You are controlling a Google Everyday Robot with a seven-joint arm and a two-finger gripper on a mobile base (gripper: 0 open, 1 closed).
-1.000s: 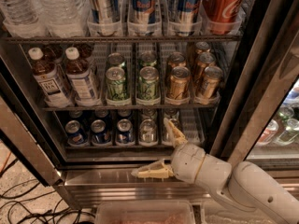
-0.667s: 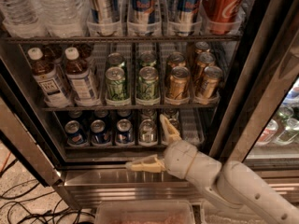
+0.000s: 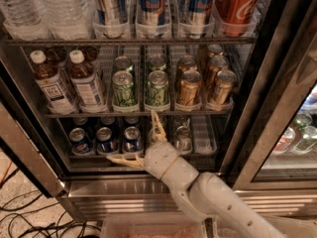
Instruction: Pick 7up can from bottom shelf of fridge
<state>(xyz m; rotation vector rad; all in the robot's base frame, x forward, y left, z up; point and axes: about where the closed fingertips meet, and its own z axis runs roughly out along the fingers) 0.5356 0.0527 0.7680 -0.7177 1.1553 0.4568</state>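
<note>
at the front edge of the bottom shelf (image 3: 204, 133), near its middle, the gripper (image 3: 132, 136) hangs with its pincer spread wide and holding nothing. one finger (image 3: 157, 125) stands upright in front of the rack. the other (image 3: 121, 159) lies out to the left along the shelf lip, below the blue cans (image 3: 105, 139). the 7up can (image 3: 183, 138) stands upright in a clear lane just right of the upright finger, close to the front edge, silver top showing, apart from both fingers. the arm (image 3: 223, 202) comes up from the lower right across the fridge (image 3: 148, 188) sill. i judge this to be the approach step: the gripper is at the shelf mouth, no grasp is begun and the can is untouched. the next move, as i see it, calls for shifting the pincer right and turning the wrist so the fingers straddle the can's sides. it then calls for pushing in under the rack above (image 3: 218, 112), which seems to leave little headroom, and closing. the blue cans on the left are the ones to keep off. whether another can is hidden behind the wrist, i cannot tell.
</note>
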